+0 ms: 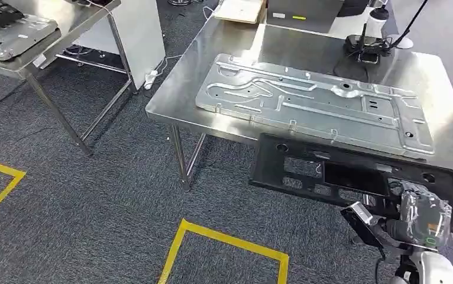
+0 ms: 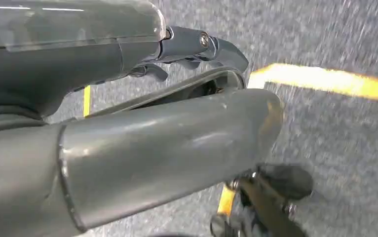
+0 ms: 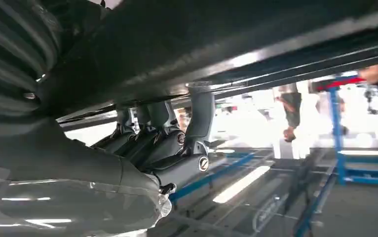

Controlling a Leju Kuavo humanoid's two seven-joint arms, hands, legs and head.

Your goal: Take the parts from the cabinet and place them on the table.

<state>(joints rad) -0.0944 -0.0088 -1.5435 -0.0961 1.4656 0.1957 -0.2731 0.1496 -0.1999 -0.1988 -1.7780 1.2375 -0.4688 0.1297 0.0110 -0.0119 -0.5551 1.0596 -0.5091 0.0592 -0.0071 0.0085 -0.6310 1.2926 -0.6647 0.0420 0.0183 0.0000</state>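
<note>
A long black plastic frame point(image 1: 354, 177) with several cut-outs hangs level just in front of the steel table's point(image 1: 174, 103) near edge. My right hand point(image 1: 420, 214) holds it at its right end. In the right wrist view the fingers point(image 3: 162, 140) curl up against the underside of the black frame point(image 3: 202, 39). A large silver stamped plate point(image 1: 313, 103) lies flat on the table behind the frame. My left hand point(image 2: 128, 148) hangs over the grey carpet, holding nothing, its fingers point(image 2: 197, 44) stretched out.
A second steel table with a metal part point(image 1: 11, 29) stands at the far left. Yellow floor tape point(image 1: 224, 239) marks the carpet. A black device with cables point(image 1: 366, 47) and a cardboard box point(image 1: 239, 10) sit at the table's back. A person point(image 3: 293, 111) stands by blue racks point(image 3: 345, 128).
</note>
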